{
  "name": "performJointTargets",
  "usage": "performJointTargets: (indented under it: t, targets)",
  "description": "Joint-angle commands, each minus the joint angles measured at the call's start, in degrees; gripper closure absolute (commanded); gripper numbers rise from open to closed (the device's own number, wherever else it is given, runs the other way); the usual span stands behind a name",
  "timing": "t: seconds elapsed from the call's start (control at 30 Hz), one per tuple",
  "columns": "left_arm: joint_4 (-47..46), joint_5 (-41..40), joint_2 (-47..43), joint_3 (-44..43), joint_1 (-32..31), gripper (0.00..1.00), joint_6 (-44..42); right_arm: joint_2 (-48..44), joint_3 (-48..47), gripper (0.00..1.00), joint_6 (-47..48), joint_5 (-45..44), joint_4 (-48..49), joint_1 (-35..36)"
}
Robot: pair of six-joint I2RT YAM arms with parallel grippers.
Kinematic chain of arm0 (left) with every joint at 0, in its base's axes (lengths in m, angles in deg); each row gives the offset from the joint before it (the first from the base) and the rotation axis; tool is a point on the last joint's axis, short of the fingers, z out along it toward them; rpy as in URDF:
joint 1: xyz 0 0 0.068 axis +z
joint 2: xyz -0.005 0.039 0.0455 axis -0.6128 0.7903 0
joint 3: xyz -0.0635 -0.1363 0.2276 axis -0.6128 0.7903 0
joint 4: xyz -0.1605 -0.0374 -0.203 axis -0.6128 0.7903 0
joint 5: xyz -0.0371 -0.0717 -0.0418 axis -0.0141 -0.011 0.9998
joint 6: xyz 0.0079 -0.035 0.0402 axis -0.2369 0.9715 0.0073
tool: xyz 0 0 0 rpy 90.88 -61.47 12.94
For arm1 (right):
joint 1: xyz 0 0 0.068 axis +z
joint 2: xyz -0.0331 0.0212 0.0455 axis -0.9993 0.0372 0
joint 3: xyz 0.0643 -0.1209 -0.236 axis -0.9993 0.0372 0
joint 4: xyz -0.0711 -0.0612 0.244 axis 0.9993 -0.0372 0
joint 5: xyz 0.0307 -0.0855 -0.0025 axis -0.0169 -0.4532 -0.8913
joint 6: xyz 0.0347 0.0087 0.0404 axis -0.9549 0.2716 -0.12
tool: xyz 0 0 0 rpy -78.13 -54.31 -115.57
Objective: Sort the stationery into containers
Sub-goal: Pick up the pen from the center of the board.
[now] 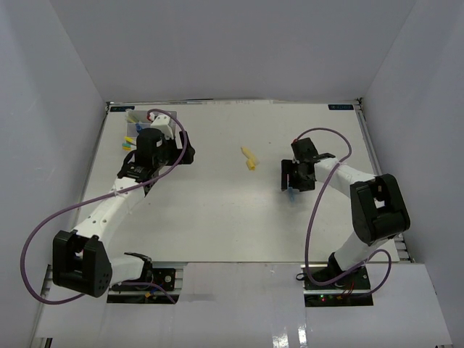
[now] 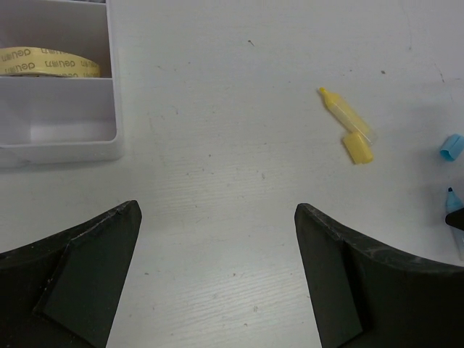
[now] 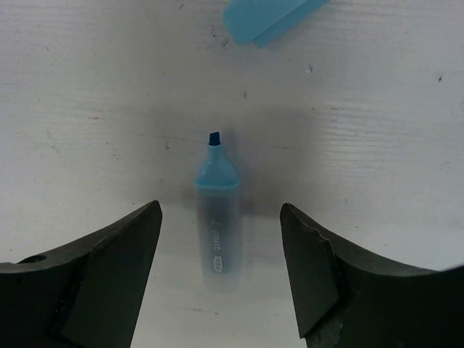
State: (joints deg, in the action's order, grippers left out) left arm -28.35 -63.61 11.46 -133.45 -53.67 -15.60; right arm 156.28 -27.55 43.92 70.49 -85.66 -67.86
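The light blue highlighter (image 3: pixel 217 228) lies uncapped on the table (image 3: pixel 377 145) at the centre of the right wrist view, between the spread fingers of the right gripper (image 3: pixel 220 212). Its cap (image 3: pixel 268 18) sits apart at the top edge. It looks light, rigid and smooth, so it may slip; the mid-barrel seems the best hold. The left gripper (image 2: pixel 217 206) is spread too, holding nothing. At the upper left of its view, the white tray (image 2: pixel 112 109) shows 2 compartments: 1 holds a tan tape ring (image 2: pixel 43 61), 1 looks bare.

table (image 1: pixel 232 225) | tray (image 2: pixel 113 109) far-left | yellow marker (image 2: pixel 348 116) centre | blue marker (image 3: pixel 217 232), blue cap (image 3: pixel 268 18) right
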Motion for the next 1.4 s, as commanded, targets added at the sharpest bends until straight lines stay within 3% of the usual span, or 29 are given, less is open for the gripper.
performJointTargets:
  t: [0.0,0.53,0.77,0.93,1.03,1.17,1.37]
  targets:
    - [0.9,-1.5,0.3,0.3,-0.3,0.02,-0.2,1.8,-2.7,0.29,0.8,-1.1,-0.7,1.0]
    - [2.4,-1.4,1.4,-0.1,-0.4,0.02,-0.2,7.4,-5.3,0.36,2.0,-5.8,-1.9,3.0]
    - [3.2,-1.4,2.1,-0.7,-0.4,0.02,0.1,7.8,-5.7,0.51,2.8,-5.2,-2.2,3.5]
    - [3.3,-1.3,2.5,-0.7,-0.4,0.02,0.5,8.1,-6.3,0.52,2.9,-4.9,-2.2,3.8]
    - [3.3,-0.4,2.7,-0.7,-0.4,0.02,0.8,8.0,-6.7,0.6,2.9,-4.9,-2.0,4.1]
    - [3.0,3.8,2.7,-0.8,-0.4,0.02,4.5,7.1,-6.8,0.73,2.6,-5.2,-1.3,4.6]
    - [2.1,12.3,3.0,-0.5,-0.4,0.02,8.6,5.7,-7.7,0.79,2.8,-5.0,-1.5,5.5]
